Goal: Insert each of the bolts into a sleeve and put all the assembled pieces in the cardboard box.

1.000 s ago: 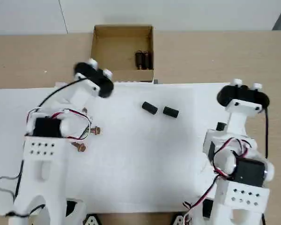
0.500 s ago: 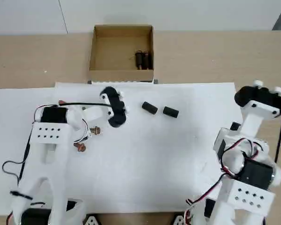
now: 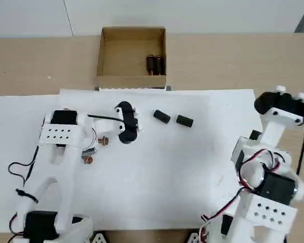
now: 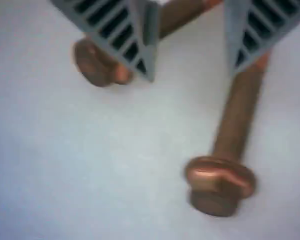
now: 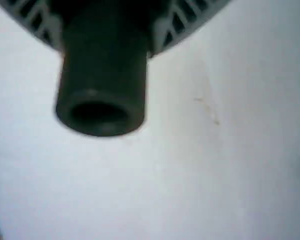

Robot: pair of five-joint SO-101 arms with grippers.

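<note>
Three copper bolts lie on the white sheet, close together. My left gripper (image 3: 96,147) (image 4: 190,70) hangs open just over them, its fingers (image 4: 125,35) each over a different bolt. My right gripper (image 5: 107,42) is shut on a black sleeve (image 5: 102,85) (image 3: 254,135) above the sheet at the right. Two loose black sleeves (image 3: 162,117) (image 3: 184,121) lie mid-sheet. The cardboard box (image 3: 133,81) at the back holds assembled pieces (image 3: 154,64).
The white paper sheet (image 3: 167,177) covers most of the wooden table (image 3: 233,61). Both arm bases stand at the front edge, left and right. Open sheet lies between the arms.
My left arm swung from beside the box down and forward to the bolts. My right arm shifted a little to the right with the sleeve, then held still.
</note>
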